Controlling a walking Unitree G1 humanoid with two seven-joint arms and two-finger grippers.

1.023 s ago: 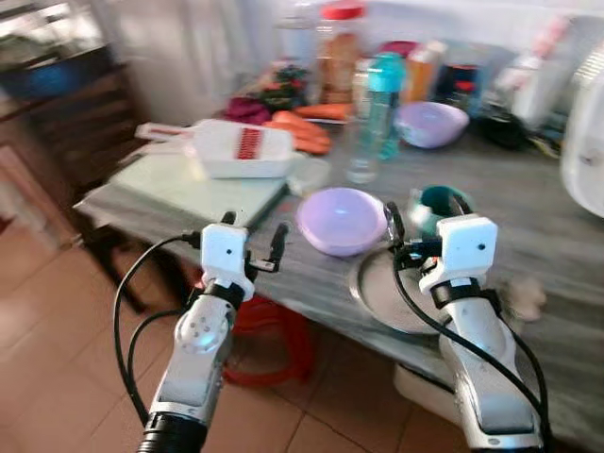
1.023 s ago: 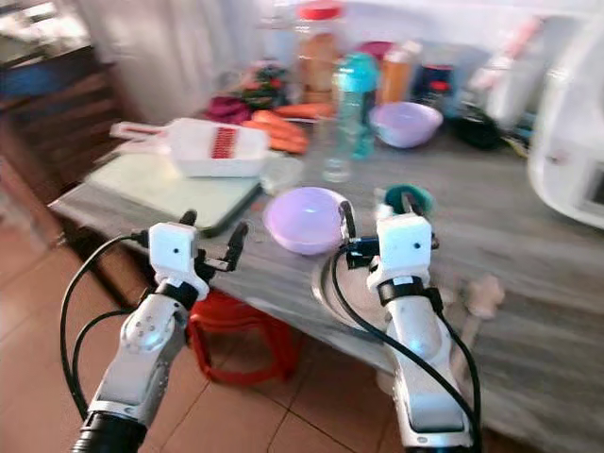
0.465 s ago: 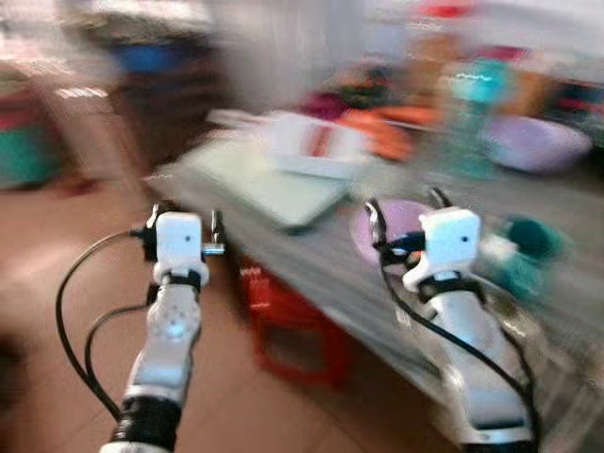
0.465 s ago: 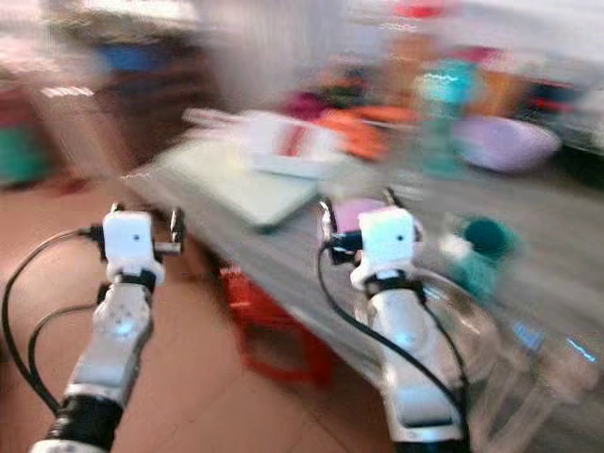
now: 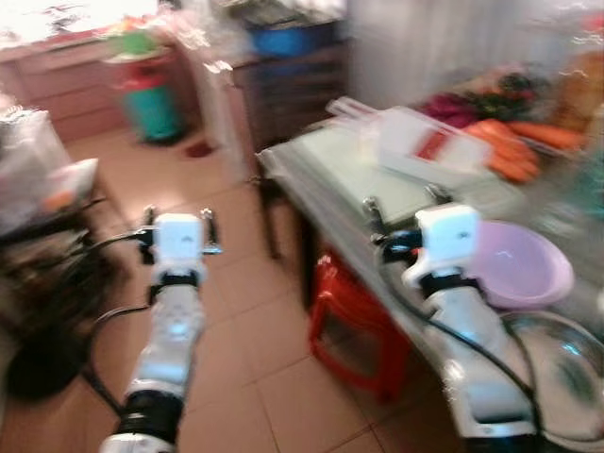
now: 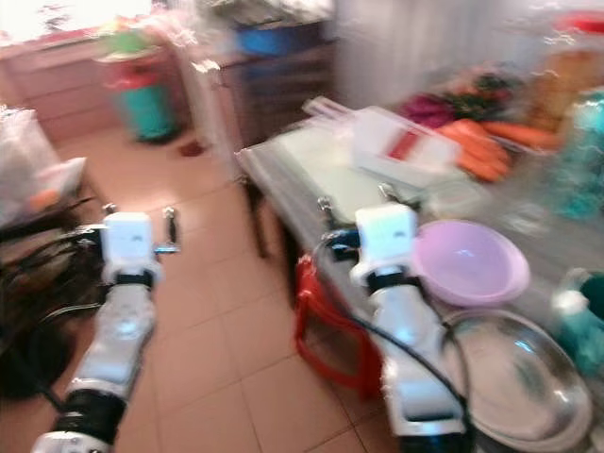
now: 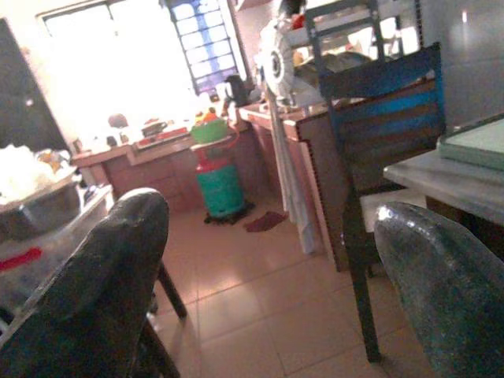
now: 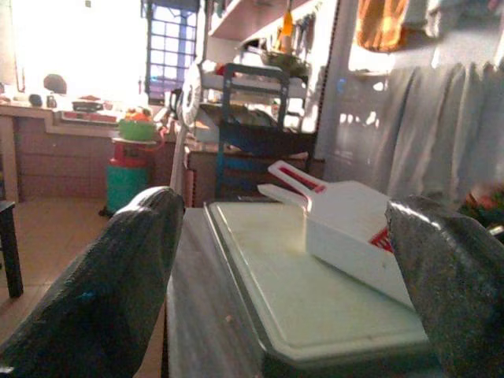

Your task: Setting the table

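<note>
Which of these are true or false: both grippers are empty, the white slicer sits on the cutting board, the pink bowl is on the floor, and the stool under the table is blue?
1. Both grippers are empty. True: the left gripper and right gripper are open and hold nothing.
2. The white slicer sits on the cutting board. True.
3. The pink bowl is on the floor. False: it stands on the table, beside the metal tray.
4. The stool under the table is blue. False: it is red.
</note>
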